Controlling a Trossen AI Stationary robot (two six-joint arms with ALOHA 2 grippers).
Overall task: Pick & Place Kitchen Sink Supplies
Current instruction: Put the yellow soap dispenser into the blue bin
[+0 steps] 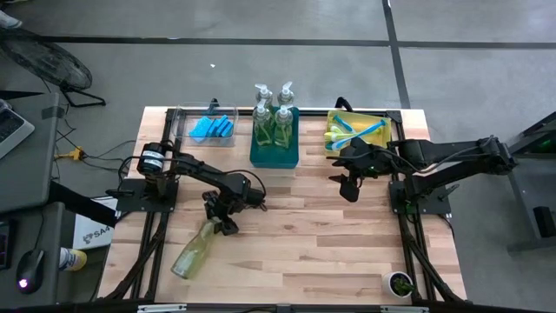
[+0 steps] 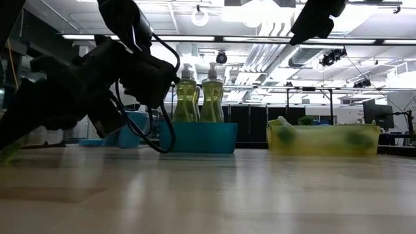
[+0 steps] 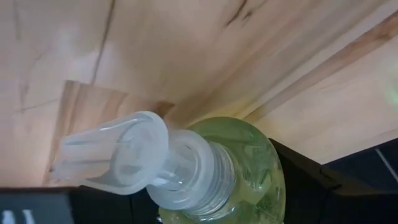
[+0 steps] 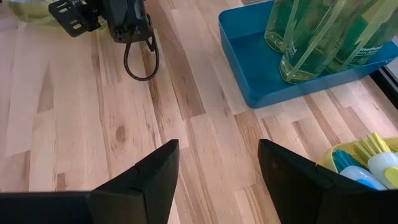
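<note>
A clear pump bottle of yellow-green soap [image 1: 195, 249] lies on its side on the wooden table near the front left, its pump end toward my left gripper [image 1: 219, 221]. That gripper is shut on the bottle near its top. Three or more like bottles [image 1: 274, 122] stand in the teal bin [image 1: 274, 158]. Blue sponges [image 1: 213, 127] lie in the clear bin [image 1: 184, 122]. Blue and lime-green brushes [image 1: 352, 132] lie in the yellow bin [image 1: 375, 117]. My right gripper [image 4: 217, 155] is open and empty, held above the table in front of the yellow bin [image 1: 350, 186]. My left gripper pinches the lying bottle at its shoulder, just below the neck [image 3: 255, 155], one finger [image 3: 311, 186] on each side. The fingers lie across the bottle. The pump head [image 3: 118, 152] sticks out past them. The bottle's body rests on the table [image 1: 187, 261].
The three bins stand in a row along the table's far edge. A small round white pot with green in it [image 1: 400, 283] sits at the front right corner. Bare wood [image 1: 304, 226] lies between the two arms.
</note>
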